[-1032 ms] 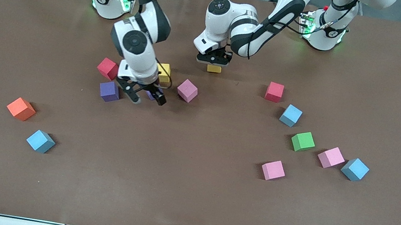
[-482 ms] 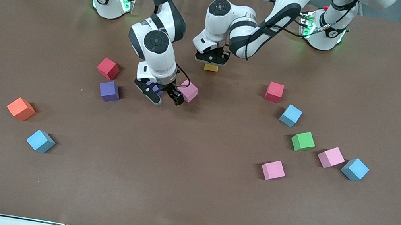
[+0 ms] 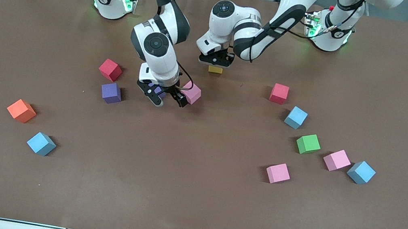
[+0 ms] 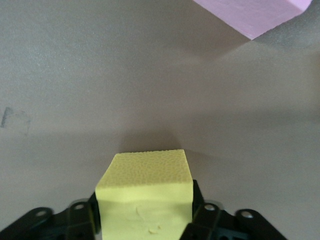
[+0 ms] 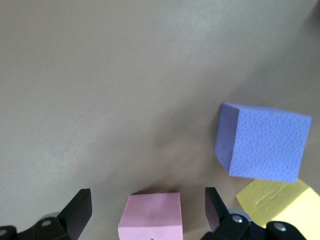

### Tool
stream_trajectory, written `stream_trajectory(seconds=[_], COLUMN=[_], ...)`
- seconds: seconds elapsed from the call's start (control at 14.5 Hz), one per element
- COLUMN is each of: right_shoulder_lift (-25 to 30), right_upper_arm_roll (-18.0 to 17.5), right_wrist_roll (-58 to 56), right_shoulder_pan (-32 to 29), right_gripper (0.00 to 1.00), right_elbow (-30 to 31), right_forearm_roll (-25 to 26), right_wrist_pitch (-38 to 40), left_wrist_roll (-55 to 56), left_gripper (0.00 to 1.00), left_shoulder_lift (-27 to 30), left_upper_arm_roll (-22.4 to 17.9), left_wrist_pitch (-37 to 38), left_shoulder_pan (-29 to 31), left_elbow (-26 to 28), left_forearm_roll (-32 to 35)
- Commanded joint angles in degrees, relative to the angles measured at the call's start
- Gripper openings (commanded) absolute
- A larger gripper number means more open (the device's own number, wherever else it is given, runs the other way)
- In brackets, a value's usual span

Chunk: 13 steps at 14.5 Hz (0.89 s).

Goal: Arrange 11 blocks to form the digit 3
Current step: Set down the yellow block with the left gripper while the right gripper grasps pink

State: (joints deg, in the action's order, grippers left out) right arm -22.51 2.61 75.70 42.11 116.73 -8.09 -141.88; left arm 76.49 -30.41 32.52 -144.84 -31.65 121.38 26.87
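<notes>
Here, in the front view, the blocks lie scattered on the brown desk [image 3: 191, 194]: the left gripper [image 3: 216, 62] sits low on a yellow block [image 3: 215, 69] near the robots' bases, while the right gripper [image 3: 165, 98] hangs over a pink block [image 3: 192, 93] and a purple block [image 3: 157, 90]. In the left wrist view, the yellow block [image 4: 145, 197] rests on the desk between the black fingers [image 4: 87, 217], but I cannot tell if they press it or stand just apart. In the right wrist view, the fingers [image 5: 80, 210] stand wide apart on both sides of the pink block [image 5: 151, 216] without touching it, and the purple block [image 5: 262, 142] lies near.
</notes>
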Motion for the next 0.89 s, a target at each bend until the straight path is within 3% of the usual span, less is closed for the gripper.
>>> stream_trajectory(seconds=[0.0,0.83], right_shoulder_lift=[-2.62,-4.47], right_upper_arm_roll=[-0.59,-3.14], right_wrist_roll=[-0.82,-0.82], right_shoulder_pan=[0.43,1.39], right_gripper=[1.0,0.97], right_elbow=[-1.68,-2.3], right_forearm_roll=[-3.07,-4.92], right_wrist_pitch=[0.46,0.2], left_wrist_roll=[0.07,-0.9], left_gripper=[1.0,0.99], left_shoulder_lift=[0.7,13.35], left_upper_arm_roll=[0.0,0.7], left_wrist_pitch=[-0.53,14.41], left_shoulder_pan=[0.54,5.8], left_elbow=[0.87,2.02], left_forearm_roll=[2.31,2.22])
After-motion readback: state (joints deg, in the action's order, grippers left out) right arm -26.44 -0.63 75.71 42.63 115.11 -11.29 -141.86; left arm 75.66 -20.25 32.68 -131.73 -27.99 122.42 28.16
